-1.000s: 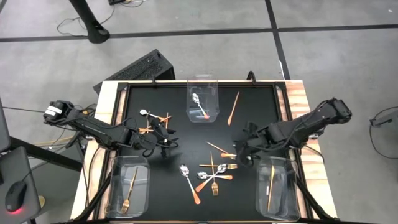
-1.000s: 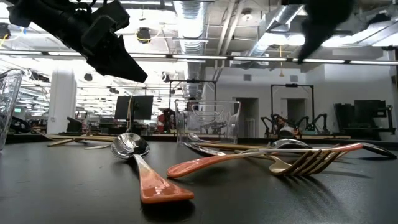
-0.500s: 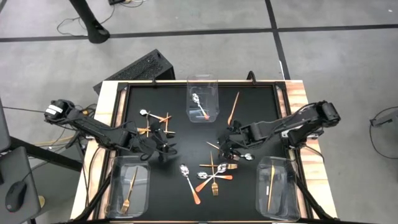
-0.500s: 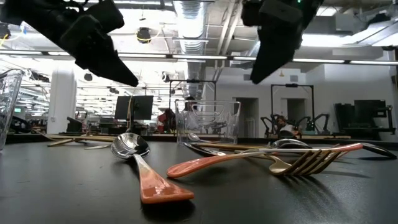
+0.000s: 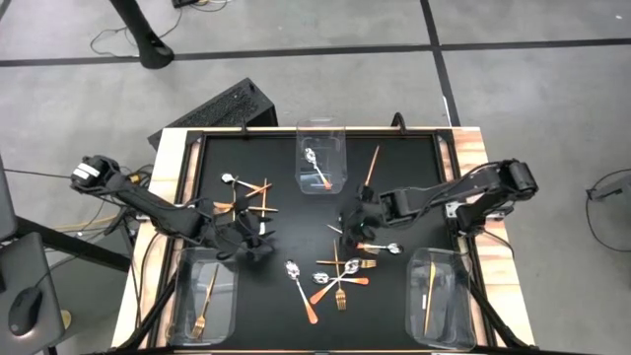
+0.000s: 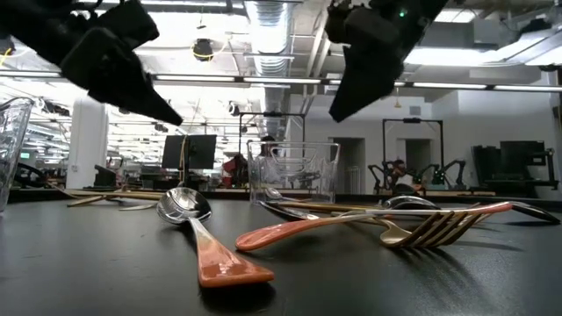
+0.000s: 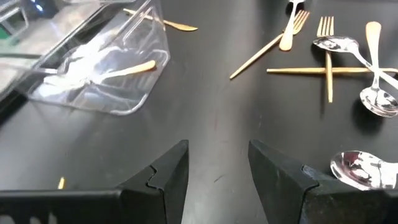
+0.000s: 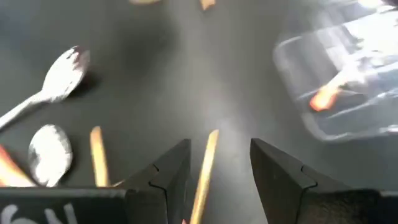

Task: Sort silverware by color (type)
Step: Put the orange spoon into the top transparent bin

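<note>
Silverware lies loose on the black table: a crossed pile of forks, sticks and orange-handled spoons [image 5: 338,273], a smaller cluster [image 5: 246,190] to the left, and a lone copper stick [image 5: 370,171]. My right gripper [image 5: 348,225] hovers open over a thin gold stick [image 8: 204,163] that lies flat on the table and shows between its fingers. It stands well above the table in the low view [image 6: 344,96]. My left gripper [image 5: 256,247] is open over bare table [image 7: 217,152], near the left cluster, also raised [image 6: 167,114].
Three clear bins stand on the table: a far middle one [image 5: 322,158] holding a spoon, a near left one [image 5: 202,296] holding a gold fork, a near right one [image 5: 439,296] holding a gold stick. Bare black surface lies between the two grippers.
My right gripper has swung from beside the near right bin toward the table's left and far side, ending over the thin gold stick. My left gripper has drifted a little toward the near edge. No utensil has moved.
</note>
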Robot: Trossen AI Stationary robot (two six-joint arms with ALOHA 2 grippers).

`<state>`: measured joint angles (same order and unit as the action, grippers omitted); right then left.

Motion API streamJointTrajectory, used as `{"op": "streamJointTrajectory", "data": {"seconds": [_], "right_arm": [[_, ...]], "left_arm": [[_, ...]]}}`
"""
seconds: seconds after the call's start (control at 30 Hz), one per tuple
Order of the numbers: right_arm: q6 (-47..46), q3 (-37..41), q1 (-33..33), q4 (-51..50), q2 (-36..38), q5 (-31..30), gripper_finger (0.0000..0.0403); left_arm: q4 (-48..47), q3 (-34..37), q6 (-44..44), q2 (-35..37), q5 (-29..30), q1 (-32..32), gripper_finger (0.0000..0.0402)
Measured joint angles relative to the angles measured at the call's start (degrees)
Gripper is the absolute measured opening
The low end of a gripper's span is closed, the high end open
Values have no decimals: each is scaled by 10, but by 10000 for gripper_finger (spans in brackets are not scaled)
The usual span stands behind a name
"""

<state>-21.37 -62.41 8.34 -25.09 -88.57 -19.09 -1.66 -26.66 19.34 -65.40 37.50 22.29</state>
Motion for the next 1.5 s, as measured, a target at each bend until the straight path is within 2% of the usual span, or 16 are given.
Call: {"op": "streamJointTrajectory", "data": {"seconds": [0.1, 0.27, 0.37, 0.53, 0.63, 0.8, 0.97, 1.17, 1.3, 1.5], "right_arm": [[-29, 53, -31, 48, 34, -6, 184], [-87, 150, -80, 190, 65, 9, 184], [-93, 181, -86, 254, 58, 36, 184], [-88, 183, -67, 318, 19, 39, 184], [-87, 178, -55, 320, -3, 25, 184], [-86, 176, -19, 279, -15, 26, 184], [-69, 177, 41, 221, -4, 50, 175], [56, 176, 116, 226, -28, 58, 155], [102, 176, 132, 236, -56, 58, 151], [135, 163, 139, 241, -72, 59, 146]], "left_arm": [[17, 27, 17, 14, 7, 5, 155], [61, 68, 27, 49, 19, 7, 155], [54, 71, 30, 74, 34, 4, 155], [16, 70, 23, 116, 40, -23, 155], [-19, 70, 43, 127, 25, -60, 155], [-11, 71, 50, 108, -54, -92, 155], [48, 71, 20, 63, -73, -93, 155], [158, 70, -36, 0, -82, -96, 155], [206, 70, -39, -29, -90, -102, 155], [212, 70, -37, -41, -104, -102, 155]]}}
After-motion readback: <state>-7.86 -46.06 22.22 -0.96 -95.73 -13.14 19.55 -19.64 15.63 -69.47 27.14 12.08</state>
